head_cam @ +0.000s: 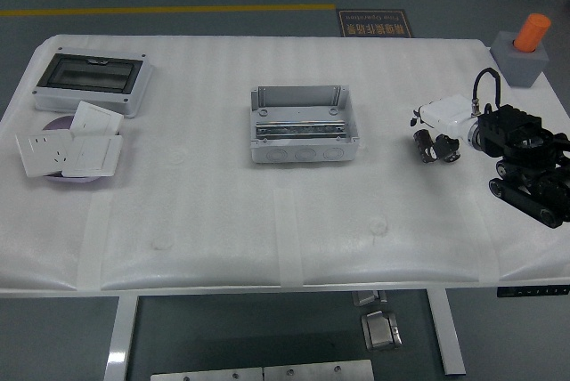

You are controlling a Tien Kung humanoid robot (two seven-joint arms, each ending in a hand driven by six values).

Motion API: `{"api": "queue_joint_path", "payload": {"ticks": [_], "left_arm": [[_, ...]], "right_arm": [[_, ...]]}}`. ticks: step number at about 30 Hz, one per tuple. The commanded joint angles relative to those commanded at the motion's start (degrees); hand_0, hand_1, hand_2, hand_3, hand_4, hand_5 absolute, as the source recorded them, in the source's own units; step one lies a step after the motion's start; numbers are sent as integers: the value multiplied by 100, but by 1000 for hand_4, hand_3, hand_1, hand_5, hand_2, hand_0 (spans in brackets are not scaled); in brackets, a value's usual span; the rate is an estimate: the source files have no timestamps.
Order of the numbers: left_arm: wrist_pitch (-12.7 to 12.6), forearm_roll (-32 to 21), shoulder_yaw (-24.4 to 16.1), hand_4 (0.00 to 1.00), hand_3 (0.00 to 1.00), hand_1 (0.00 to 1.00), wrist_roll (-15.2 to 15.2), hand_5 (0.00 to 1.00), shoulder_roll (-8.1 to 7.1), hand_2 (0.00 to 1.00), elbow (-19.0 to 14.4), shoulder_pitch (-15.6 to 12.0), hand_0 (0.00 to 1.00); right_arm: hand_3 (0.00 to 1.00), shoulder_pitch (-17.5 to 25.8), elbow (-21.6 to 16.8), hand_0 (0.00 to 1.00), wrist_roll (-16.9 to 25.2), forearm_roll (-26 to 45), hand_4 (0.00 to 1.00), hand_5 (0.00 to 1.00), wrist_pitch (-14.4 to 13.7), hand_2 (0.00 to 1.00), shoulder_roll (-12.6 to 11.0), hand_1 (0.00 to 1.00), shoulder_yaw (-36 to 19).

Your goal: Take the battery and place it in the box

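Right hand (445,132) is reaching in from the right edge, fingers (429,146) curling around the battery (443,114), just off the counter (294,221). Box (301,125) is sitting empty mid-counter, well apart; carry and placement are remaining.

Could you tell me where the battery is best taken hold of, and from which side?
Probably across its short dark body, from the right and slightly above. The battery lies on its side on the table, directly under the fingers of the right hand, which comes in from that side. Its exact shape is hard to make out.
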State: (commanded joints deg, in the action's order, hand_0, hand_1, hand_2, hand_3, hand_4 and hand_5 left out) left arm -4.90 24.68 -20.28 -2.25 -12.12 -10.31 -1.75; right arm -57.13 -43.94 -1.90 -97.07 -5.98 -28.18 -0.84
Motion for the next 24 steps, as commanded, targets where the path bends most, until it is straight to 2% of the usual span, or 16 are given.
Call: {"api": "queue_joint_path", "payload": {"ticks": [1, 2, 7, 8, 14, 24], "left_arm": [[-2, 2, 4, 603, 651, 620, 1, 231, 0, 542, 0, 0, 596], [-5, -7, 15, 599, 647, 620, 6, 234, 0, 539, 0, -1, 596], [-19, -15, 33, 599, 647, 620, 19, 234, 3, 539, 0, 0, 596], [-20, -11, 34, 594, 646, 620, 19, 241, 5, 538, 0, 1, 595], [-30, -76, 105, 585, 641, 620, 47, 244, 12, 533, 0, 15, 595], [-38, -8, 59, 584, 643, 620, 48, 249, 11, 531, 0, 17, 594]], "right_arm": [[806, -2, -1, 529, 2, 3, 766, 211, 3, 766, -2, 614, -1], [818, -5, -4, 552, 4, 8, 851, 319, 5, 771, -4, 618, -3], [818, -29, -73, 552, 6, 36, 851, 319, 4, 771, -33, 618, -30], [836, -35, -97, 560, 6, 43, 911, 399, 3, 778, -41, 623, -39], [834, -65, -177, 564, 14, 94, 928, 417, -5, 779, -60, 622, -43], [829, -49, -31, 567, 40, 2, 936, 432, 82, 779, -61, 625, 20]]}}
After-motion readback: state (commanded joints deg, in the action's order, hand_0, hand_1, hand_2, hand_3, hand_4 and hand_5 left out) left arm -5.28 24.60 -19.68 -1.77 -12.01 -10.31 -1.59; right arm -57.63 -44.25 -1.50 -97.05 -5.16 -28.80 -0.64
